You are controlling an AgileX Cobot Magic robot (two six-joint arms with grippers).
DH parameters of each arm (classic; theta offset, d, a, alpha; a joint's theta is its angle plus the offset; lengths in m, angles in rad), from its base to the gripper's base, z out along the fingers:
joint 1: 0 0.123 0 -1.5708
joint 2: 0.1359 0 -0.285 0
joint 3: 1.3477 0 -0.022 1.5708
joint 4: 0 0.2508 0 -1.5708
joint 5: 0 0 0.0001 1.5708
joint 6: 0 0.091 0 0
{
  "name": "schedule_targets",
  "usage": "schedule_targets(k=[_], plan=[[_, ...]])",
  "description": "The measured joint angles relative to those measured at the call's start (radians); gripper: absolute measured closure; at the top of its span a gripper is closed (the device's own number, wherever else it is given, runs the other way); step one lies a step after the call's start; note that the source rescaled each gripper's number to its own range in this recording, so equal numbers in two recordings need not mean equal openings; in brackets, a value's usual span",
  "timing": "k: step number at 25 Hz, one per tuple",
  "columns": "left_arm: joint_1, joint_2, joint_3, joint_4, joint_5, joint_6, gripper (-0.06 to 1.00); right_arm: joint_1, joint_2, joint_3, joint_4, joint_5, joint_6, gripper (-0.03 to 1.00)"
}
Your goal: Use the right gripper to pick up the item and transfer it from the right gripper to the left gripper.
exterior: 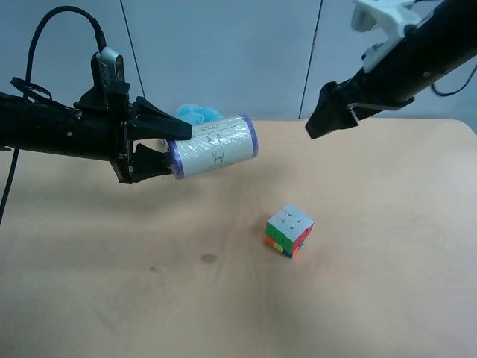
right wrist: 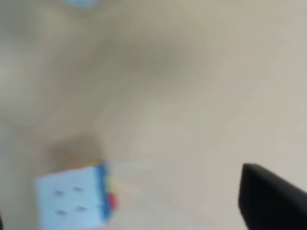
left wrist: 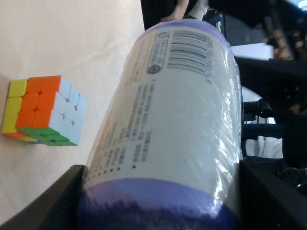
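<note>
The item, an off-white can (exterior: 212, 147) with purple rims, lies sideways in the air above the table. My left gripper (exterior: 179, 151), on the arm with the grey camera module, is shut on one end of it. In the left wrist view the can (left wrist: 177, 120) fills the frame between the two black fingers (left wrist: 48, 201). My right gripper (exterior: 317, 112), on the arm with the white wrist part, is open, empty and raised at the upper right, clear of the can. The blurred right wrist view shows one of its fingers (right wrist: 271, 201).
A multicoloured cube (exterior: 288, 230) sits on the tan table (exterior: 373, 298) below and between the arms; it also shows in the right wrist view (right wrist: 72, 199) and the left wrist view (left wrist: 43, 110). A fluffy light-blue puff (exterior: 197, 114) lies behind the can.
</note>
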Motion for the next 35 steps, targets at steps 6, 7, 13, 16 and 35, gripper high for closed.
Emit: schedule_targets(k=[6, 7, 13, 16, 35], plan=[[0.0, 0.0, 0.0, 0.0, 0.0, 0.004, 0.92, 0.0, -0.11, 0.0, -0.273, 0.076, 0.214, 0.06], [0.0, 0.0, 0.0, 0.0, 0.0, 0.004, 0.92, 0.0, -0.128, 0.0, -0.295, 0.091, 0.226, 0.06], [0.0, 0.0, 0.0, 0.0, 0.0, 0.015, 0.93, 0.0, -0.234, 0.002, -0.317, 0.178, 0.278, 0.06], [0.0, 0.0, 0.0, 0.0, 0.0, 0.016, 0.93, 0.0, -0.31, 0.055, -0.317, 0.163, 0.295, 0.06], [0.0, 0.0, 0.0, 0.012, 0.0, 0.018, 0.93, 0.0, -0.993, 0.497, -0.348, 0.216, 0.397, 0.06]])
